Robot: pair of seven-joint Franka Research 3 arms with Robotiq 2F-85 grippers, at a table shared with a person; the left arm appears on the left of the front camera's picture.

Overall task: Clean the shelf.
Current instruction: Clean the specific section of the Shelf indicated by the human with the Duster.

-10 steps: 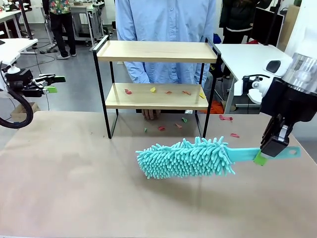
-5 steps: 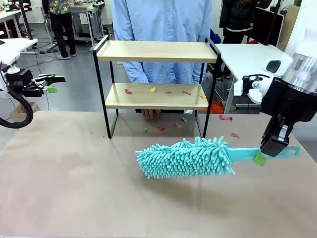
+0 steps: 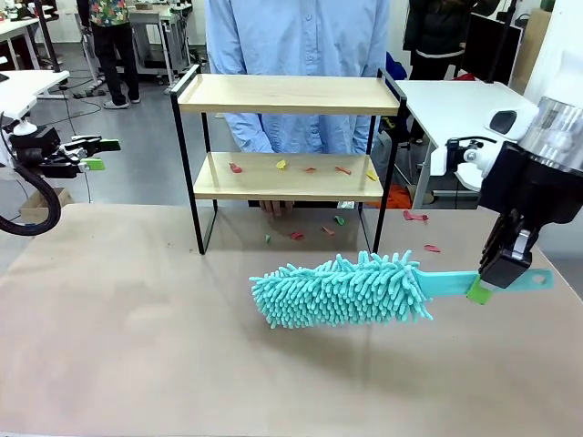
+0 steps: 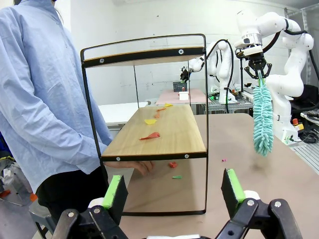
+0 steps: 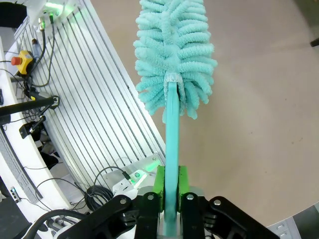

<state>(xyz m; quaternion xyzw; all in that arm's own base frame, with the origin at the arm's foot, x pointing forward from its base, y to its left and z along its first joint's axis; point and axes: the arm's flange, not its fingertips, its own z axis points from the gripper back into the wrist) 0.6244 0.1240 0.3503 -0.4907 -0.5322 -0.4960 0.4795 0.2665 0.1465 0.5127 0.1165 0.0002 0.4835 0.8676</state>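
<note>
Get the duster onto the lower board without knocking the frame

The right gripper (image 5: pixel 170 184) is clamped on the flat handle (image 3: pixel 451 282) of a turquoise duster (image 3: pixel 342 291). It holds the duster roughly level above the table (image 3: pixel 137 346), right of the middle, with the fluffy head pointing toward the robot's left. The shelf (image 3: pixel 287 96) stands near the far edge of the table, about midway along it. Its top board looks bare, while the lower board (image 3: pixel 282 177) carries several small red and yellow scraps (image 3: pixel 236 168). More bits (image 3: pixel 297 236) lie on the table under and just in front of it.

The step in hand seems to be bringing the duster to the lower board. To do it well:

- Raise the head to just above that board before moving in.
- Enter through the open near side, between the black uprights (image 3: pixel 187 173).
- Keep the handle level and the pressure light, because the shelf looks light enough to slide or tip.
- Sweep along the board toward one open end, not toward the far edge, where a person (image 3: pixel 301 55) stands with a hand (image 3: pixel 273 209) resting just below the board.

The left gripper (image 4: pixel 173 188) hangs with its fingers wide apart and empty beyond the table's left edge, well apart from the shelf. It could steady the frame if needed
</note>
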